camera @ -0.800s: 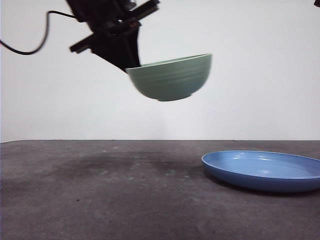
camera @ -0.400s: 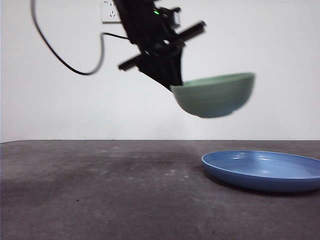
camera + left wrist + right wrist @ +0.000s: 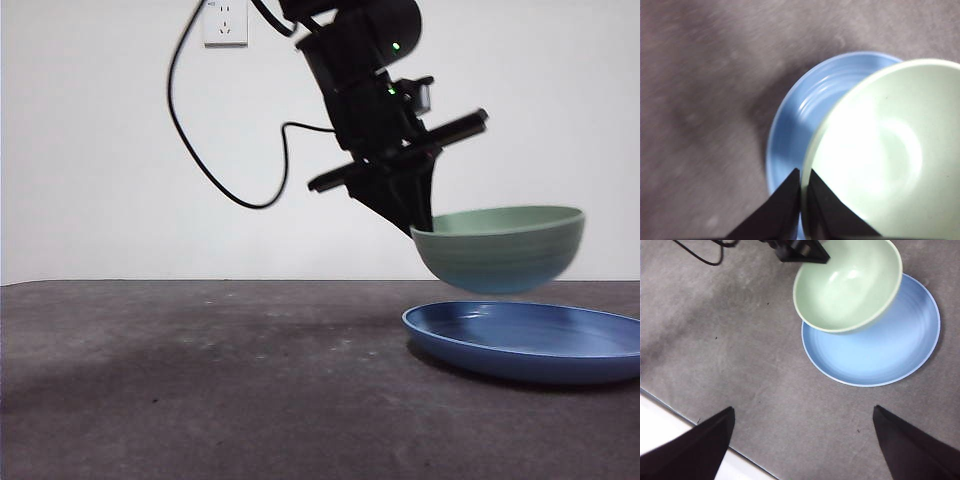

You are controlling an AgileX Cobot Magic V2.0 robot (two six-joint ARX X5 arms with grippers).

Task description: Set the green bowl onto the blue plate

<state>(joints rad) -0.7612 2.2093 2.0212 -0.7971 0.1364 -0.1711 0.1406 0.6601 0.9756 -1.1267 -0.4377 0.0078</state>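
Grey table [image 3: 200, 380], left gripper [image 3: 801, 182] holding green bowl [image 3: 498, 248] above blue plate [image 3: 530, 342]

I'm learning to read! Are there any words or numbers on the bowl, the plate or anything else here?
None: no words, numbers or labels show anywhere.
The green bowl, held by the left gripper, is plain.
The blue plate is plain.
The wall socket shows no readable marking.
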